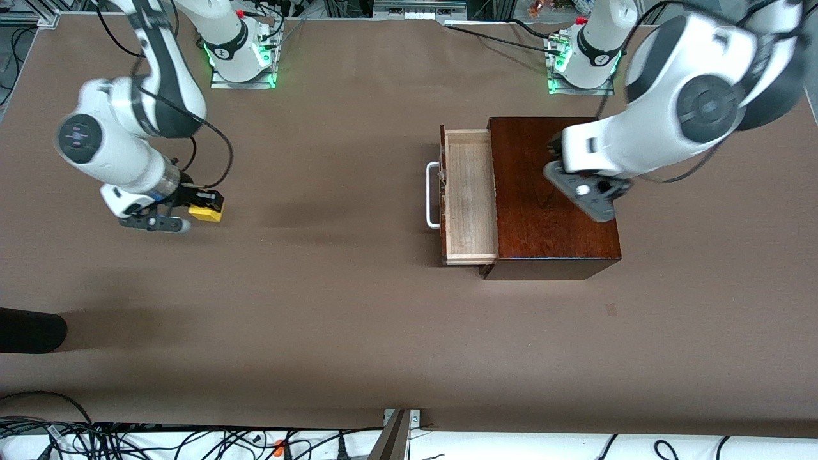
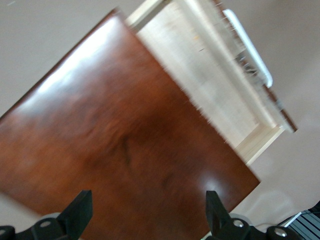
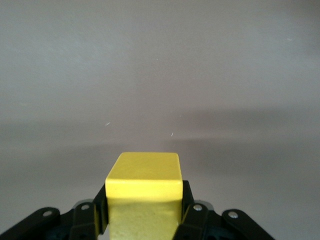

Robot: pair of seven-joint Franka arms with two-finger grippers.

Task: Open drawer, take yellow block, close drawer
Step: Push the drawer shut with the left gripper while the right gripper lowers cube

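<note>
My right gripper (image 1: pixel 203 209) is shut on the yellow block (image 1: pixel 206 213) over bare brown table near the right arm's end. In the right wrist view the yellow block (image 3: pixel 143 182) sits squeezed between the black fingers (image 3: pixel 100 210) of the right gripper (image 3: pixel 144 212). The drawer (image 1: pixel 470 198) of the dark wooden box (image 1: pixel 549 223) stands pulled out, its pale inside bare and its white handle (image 1: pixel 432 195) toward the right arm's end. My left gripper (image 1: pixel 585 191) hovers over the box top (image 2: pixel 115 150), and in its wrist view the left gripper (image 2: pixel 148 212) is open with nothing between its fingers.
A black object (image 1: pixel 29 329) juts in at the table's edge near the right arm's end. Cables (image 1: pixel 128 441) run along the edge nearest the front camera. The two arm bases (image 1: pixel 243 57) stand along the table's farthest edge.
</note>
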